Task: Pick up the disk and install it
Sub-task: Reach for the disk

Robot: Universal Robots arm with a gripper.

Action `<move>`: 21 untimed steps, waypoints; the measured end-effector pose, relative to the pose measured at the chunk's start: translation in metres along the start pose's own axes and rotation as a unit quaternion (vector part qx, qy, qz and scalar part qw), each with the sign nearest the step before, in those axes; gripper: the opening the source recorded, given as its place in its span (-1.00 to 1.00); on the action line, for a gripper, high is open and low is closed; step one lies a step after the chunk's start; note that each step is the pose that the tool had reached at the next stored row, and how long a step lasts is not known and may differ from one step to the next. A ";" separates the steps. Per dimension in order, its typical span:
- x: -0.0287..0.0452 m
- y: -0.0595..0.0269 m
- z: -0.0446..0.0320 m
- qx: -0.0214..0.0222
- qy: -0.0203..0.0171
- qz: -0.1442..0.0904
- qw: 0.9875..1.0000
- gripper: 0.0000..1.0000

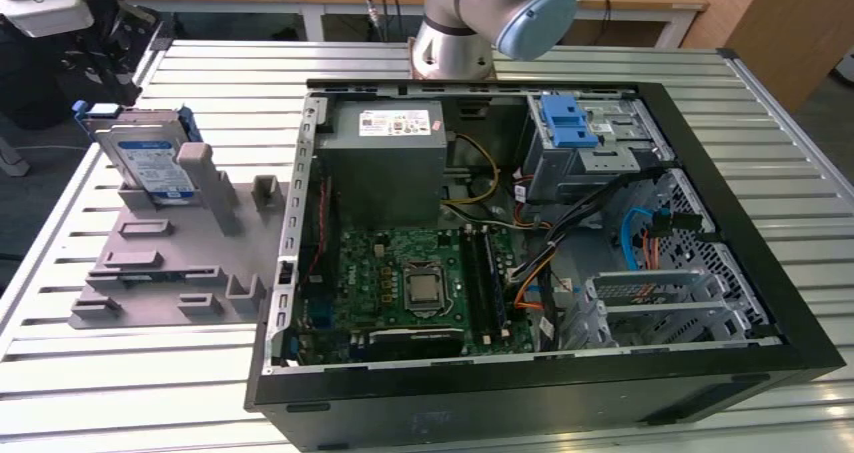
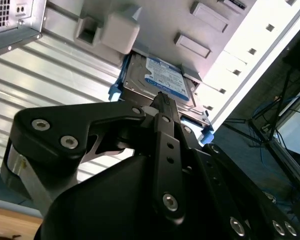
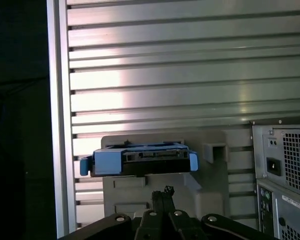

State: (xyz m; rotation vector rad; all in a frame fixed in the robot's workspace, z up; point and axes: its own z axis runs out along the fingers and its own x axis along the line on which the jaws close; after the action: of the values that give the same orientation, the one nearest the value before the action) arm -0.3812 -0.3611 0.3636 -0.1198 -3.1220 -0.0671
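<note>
The disk (image 1: 147, 158) is seen in the exterior view leaning upright in a slot at the far end of a grey holder fixture (image 1: 160, 263), its blue bracket showing at the edges. The fixture is laid on the slatted metal table (image 1: 400, 63), on the exterior view's left of the open PC case (image 1: 534, 243) & apart from it. Inside the case, a grey power supply (image 1: 387, 143) w/ white sticker is seen at the back, and a silver drive cage (image 1: 594, 148) w/ blue latch is set beside it, toward the exterior view's right.

In the second wrist view the gripper (image 2: 162, 100) is held just above the disk (image 2: 160, 80), label side visible, no contact made out. In the first wrist view the gripper (image 3: 162, 192) is lined up approx. w/ the middle of the disk's (image 3: 140, 160) edge. The fingers are seen pressed together, nothing held between them.
</note>
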 end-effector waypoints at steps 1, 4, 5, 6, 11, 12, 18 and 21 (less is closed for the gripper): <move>0.0023 0.0013 0.0004 0.000 0.000 0.000 1.000 -0.79; 0.0095 0.0049 0.0016 0.000 0.000 0.000 1.000 -0.79; 0.0121 0.0058 0.0019 0.000 0.000 0.000 1.000 -0.79; 0.0146 0.0067 0.0023 0.000 0.000 0.000 1.000 -0.79; 0.0279 0.0097 0.0045 0.000 0.000 0.000 1.000 -0.79; 0.0308 0.0099 0.0049 0.000 0.000 0.000 1.000 -0.79; 0.0424 0.0103 0.0062 0.000 0.000 0.000 1.000 -0.79; 0.0447 0.0106 0.0064 0.000 0.000 0.000 1.000 -0.79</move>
State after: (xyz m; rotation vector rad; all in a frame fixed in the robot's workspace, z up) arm -0.4250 -0.3469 0.3585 -0.1197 -3.1229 -0.0672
